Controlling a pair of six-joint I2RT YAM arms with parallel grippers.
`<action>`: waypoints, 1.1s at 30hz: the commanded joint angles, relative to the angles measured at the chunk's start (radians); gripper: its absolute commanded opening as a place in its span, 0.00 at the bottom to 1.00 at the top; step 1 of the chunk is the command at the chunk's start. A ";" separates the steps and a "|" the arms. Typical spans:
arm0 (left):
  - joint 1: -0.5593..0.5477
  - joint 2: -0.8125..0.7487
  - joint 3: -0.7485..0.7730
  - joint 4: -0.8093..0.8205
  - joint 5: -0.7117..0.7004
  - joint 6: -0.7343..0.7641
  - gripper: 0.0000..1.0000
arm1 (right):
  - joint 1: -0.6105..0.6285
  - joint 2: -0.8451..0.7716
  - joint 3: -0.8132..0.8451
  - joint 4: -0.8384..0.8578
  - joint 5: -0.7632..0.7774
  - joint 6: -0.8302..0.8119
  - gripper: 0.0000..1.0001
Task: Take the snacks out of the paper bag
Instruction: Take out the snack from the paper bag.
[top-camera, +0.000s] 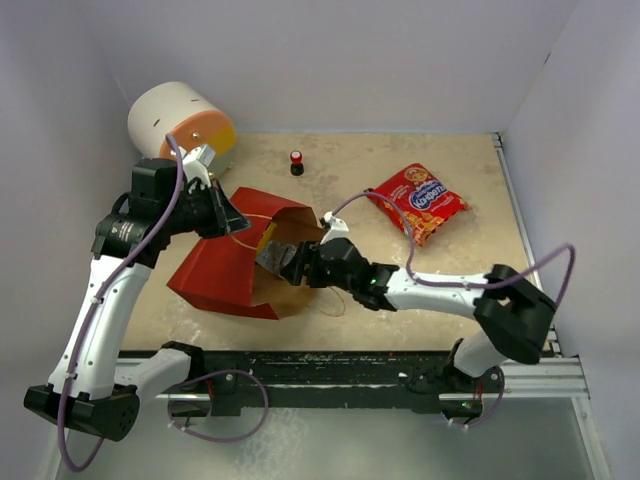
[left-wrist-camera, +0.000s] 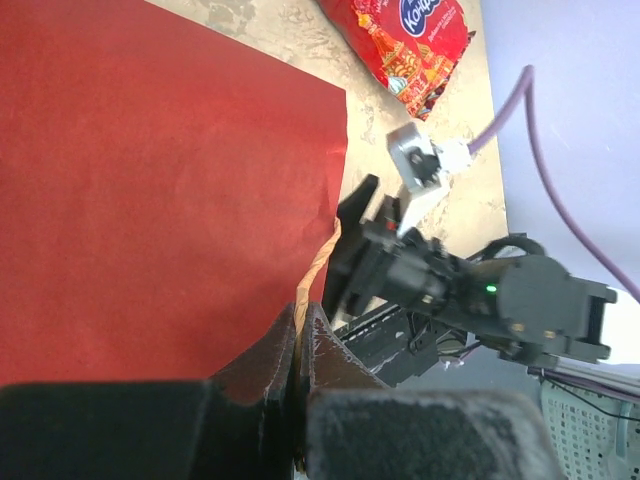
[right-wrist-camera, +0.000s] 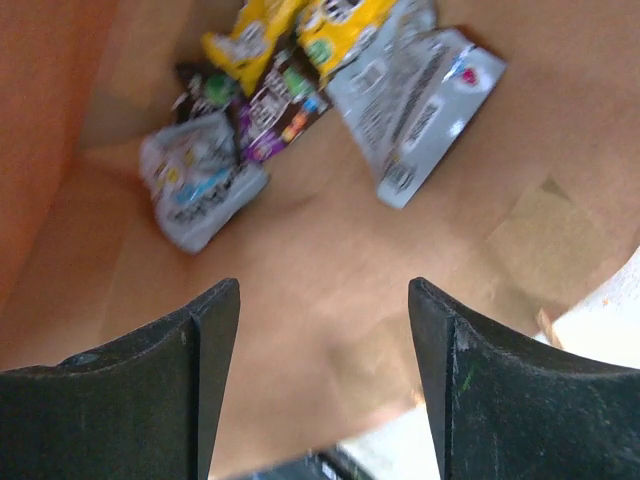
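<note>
The snacks (right-wrist-camera: 290, 80) are mostly small silver, yellow and purple packets heaped deep inside the paper bag (top-camera: 225, 270), which lies on its side. The red chip bag (top-camera: 420, 202) lies on the worktop (top-camera: 411, 327), well to the right. I see my left gripper (left-wrist-camera: 300, 345) pressed together on the bag's rim at the twine (left-wrist-camera: 315, 265). My right gripper (right-wrist-camera: 325, 330) is spread and empty inside the mouth, short of the packets.

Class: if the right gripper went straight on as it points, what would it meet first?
Probably the purple-brown packet, lying between two silver packets inside the paper bag. Depth is unclear, so the bag's brown floor may come first.
</note>
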 joint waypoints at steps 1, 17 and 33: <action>-0.004 0.000 0.055 -0.025 0.029 -0.005 0.00 | 0.016 0.124 0.060 0.169 0.273 0.159 0.70; -0.004 -0.017 0.036 -0.040 0.072 0.020 0.00 | 0.094 0.391 0.104 0.235 0.505 0.423 0.64; -0.004 -0.008 0.013 -0.036 0.123 0.021 0.00 | 0.094 0.563 0.271 0.084 0.607 0.647 0.61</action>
